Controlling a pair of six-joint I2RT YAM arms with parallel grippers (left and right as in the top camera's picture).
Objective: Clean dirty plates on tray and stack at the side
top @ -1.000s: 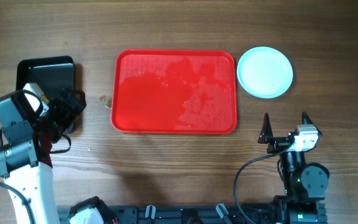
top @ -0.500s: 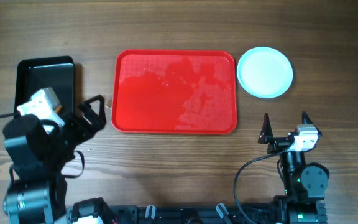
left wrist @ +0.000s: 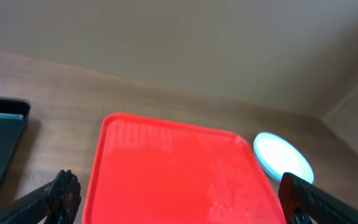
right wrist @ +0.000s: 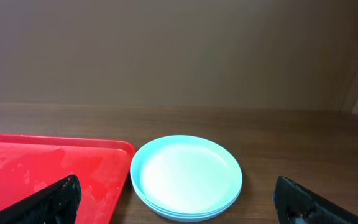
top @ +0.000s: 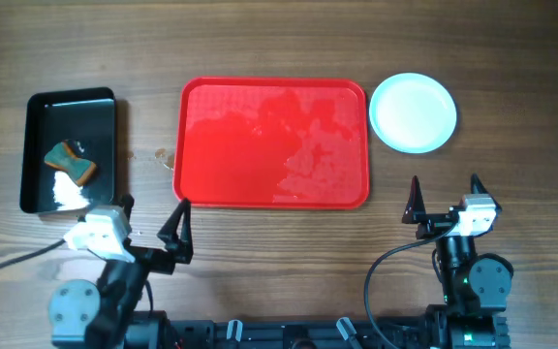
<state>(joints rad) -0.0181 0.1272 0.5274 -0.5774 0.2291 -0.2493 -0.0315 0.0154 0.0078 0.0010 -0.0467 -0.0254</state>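
Nearest the robot's base, the left gripper [top: 153, 215] is sitting over the bare wooden table [top: 279, 39], just in front of the near left corner of the red tray [top: 260, 145]. Its jaws are standing wide apart and are gripping nothing. Across the table, the right gripper [top: 444, 189] is likewise spreading its fingers wide and empty, pointing toward the far side. It is sitting in front of the plates [top: 413, 112], with bare wood in between.

Beyond the grippers, the tray is lying flat in the middle of the table with its long side facing the robot. Nothing is resting on it, and its surface is showing pale, wet-looking patches, mostly over the right half. A small brownish mark [top: 160, 153] is sitting on the wood just off its left edge.

Left of that, and apart from the red tray, a smaller glossy black tray [top: 100, 121] is holding a green and brown sponge [top: 71, 162] with a white patch [top: 66, 193] just in front of it.

Farthest back on the right, the plates are standing in one neat stack on the table, just beside the tray's far right corner (whether rim is touching rim cannot be told). The right wrist view is showing their pale turquoise rims layered one over another, and the top plate is looking clean.
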